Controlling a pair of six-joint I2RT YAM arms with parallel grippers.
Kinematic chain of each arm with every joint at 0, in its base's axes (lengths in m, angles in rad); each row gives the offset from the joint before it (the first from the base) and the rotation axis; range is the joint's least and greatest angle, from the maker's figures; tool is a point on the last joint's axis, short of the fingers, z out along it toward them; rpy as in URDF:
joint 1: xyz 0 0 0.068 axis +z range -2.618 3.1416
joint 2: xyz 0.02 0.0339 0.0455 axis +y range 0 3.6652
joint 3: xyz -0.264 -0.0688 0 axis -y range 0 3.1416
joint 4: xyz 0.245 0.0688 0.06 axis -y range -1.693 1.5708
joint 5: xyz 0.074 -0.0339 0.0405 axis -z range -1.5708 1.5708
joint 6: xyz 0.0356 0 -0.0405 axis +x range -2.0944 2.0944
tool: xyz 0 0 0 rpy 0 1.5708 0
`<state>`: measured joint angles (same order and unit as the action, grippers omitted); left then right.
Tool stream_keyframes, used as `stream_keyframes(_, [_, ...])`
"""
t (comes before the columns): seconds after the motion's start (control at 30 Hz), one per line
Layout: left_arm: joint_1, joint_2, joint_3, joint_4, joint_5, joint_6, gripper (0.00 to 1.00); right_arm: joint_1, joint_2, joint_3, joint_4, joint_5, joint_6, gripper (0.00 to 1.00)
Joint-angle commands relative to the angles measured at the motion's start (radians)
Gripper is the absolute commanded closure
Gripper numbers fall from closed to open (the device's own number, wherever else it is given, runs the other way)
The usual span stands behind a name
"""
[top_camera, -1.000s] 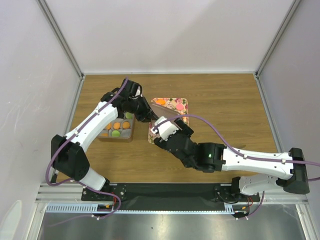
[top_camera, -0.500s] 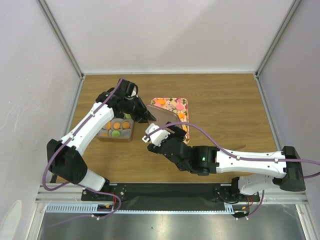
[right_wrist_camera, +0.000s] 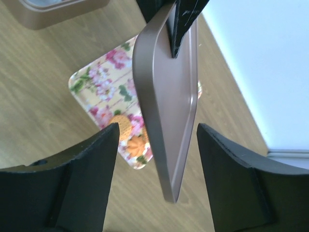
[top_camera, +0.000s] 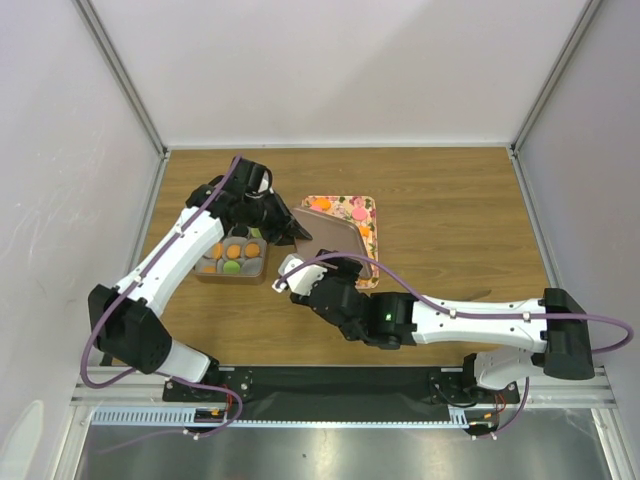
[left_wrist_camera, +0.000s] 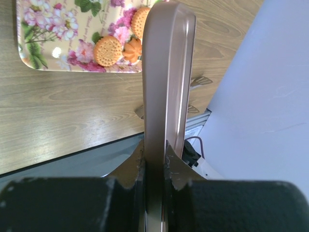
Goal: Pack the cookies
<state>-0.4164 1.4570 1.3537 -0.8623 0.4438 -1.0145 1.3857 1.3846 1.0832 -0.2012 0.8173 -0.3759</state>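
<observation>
My left gripper (left_wrist_camera: 156, 163) is pinching the lid (left_wrist_camera: 166, 72) by its edge and holding it tilted. I judge this lets my right gripper (right_wrist_camera: 155, 128), spread wide, straddle it for a handover. Most cookies (top_camera: 233, 258) are sitting in the tin (top_camera: 232, 277); a few are lying on the tray (left_wrist_camera: 29, 53).

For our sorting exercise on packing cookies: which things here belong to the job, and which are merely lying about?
Belongs to the job: cookies, some in the tin, some on the floral tray; lid, clamped by the left gripper; open right gripper straddling the lid.

Merely there: table; white walls.
</observation>
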Motion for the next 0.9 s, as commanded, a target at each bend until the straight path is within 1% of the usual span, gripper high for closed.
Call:
stream_keyframes(0.0, [0.010,-0.052,-0.004,0.005,0.059,-0.078,1.00,-0.007,0.008,0.000,0.095,0.057,-0.093,0.30])
stream_keyframes(0.13, [0.010,-0.056,-0.008,0.014,0.079,-0.070,0.99,-0.025,0.036,0.004,0.109,0.080,-0.139,0.34])
stream_keyframes(0.33, [0.010,-0.069,-0.022,0.025,0.090,-0.073,1.00,-0.048,0.051,-0.002,0.140,0.095,-0.188,0.46])
stream_keyframes(0.43, [0.010,-0.072,-0.022,0.029,0.101,-0.072,1.00,-0.056,0.045,-0.014,0.151,0.102,-0.212,0.55])
stream_keyframes(0.63, [0.008,-0.067,-0.024,0.046,0.122,-0.064,1.00,-0.059,0.007,-0.043,0.178,0.099,-0.224,0.70])
stream_keyframes(0.67, [0.010,-0.067,-0.024,0.046,0.128,-0.061,1.00,-0.062,0.001,-0.046,0.183,0.100,-0.222,0.74])
stream_keyframes(0.73, [0.011,-0.067,-0.022,0.057,0.136,-0.058,1.00,-0.060,-0.007,-0.046,0.181,0.105,-0.221,0.79])
stream_keyframes(0.77, [0.010,-0.069,-0.021,0.059,0.141,-0.055,0.99,-0.059,-0.007,-0.043,0.180,0.106,-0.221,0.87])
stream_keyframes(0.83, [0.011,-0.073,-0.018,0.066,0.147,-0.052,0.95,-0.054,-0.009,-0.042,0.184,0.112,-0.230,0.95])
stream_keyframes(0.87, [0.010,-0.075,-0.015,0.063,0.135,-0.047,0.88,-0.056,-0.009,-0.037,0.187,0.117,-0.230,1.00])
